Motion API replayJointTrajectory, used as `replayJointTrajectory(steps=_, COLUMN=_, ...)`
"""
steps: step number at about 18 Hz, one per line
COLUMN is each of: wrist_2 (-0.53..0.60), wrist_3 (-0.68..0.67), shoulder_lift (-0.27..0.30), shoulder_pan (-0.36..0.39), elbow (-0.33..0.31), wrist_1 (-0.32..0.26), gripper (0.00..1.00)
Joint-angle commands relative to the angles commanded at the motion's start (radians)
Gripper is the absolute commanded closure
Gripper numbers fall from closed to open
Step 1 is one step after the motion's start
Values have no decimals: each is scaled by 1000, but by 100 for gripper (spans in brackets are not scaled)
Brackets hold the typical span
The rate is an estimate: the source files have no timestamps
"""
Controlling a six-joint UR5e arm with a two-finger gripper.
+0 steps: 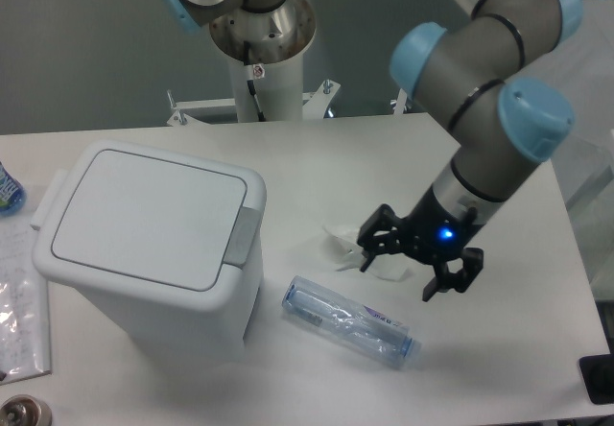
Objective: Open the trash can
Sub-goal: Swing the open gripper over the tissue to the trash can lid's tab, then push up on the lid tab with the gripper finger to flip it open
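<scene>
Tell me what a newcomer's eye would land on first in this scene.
The big white trash can at the table's left, its lid shut and the grey push tab on its right rim untouched. Next, the open gripper hovering right of centre above a crumpled clear wrapper, with a clear plastic bottle lying just in front.

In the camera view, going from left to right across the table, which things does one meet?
Trash can → plastic bottle → gripper, which hangs over the crumpled wrapper.

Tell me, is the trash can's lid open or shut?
Shut. The lid lies flat on the trash can, with no gap showing.
</scene>
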Motion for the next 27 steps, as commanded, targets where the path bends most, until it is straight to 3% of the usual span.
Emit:
replayJointTrajectory(steps=13, wrist_2=-156, wrist_3=-181, shoulder_lift=78, shoulder_pan=-61, elbow=14, wrist_1=15, gripper=0)
replayJointTrajectory(steps=21, wrist_2=-150, wrist_3=-177, shoulder_lift=129, shoulder_pan=-97, elbow=-64, wrist_1=21, gripper=0)
replayJointTrajectory(steps=27, wrist_2=-147, wrist_3=-187, shoulder_lift=141, shoulder_pan=-103, elbow=-132, wrist_1=133, gripper=0)
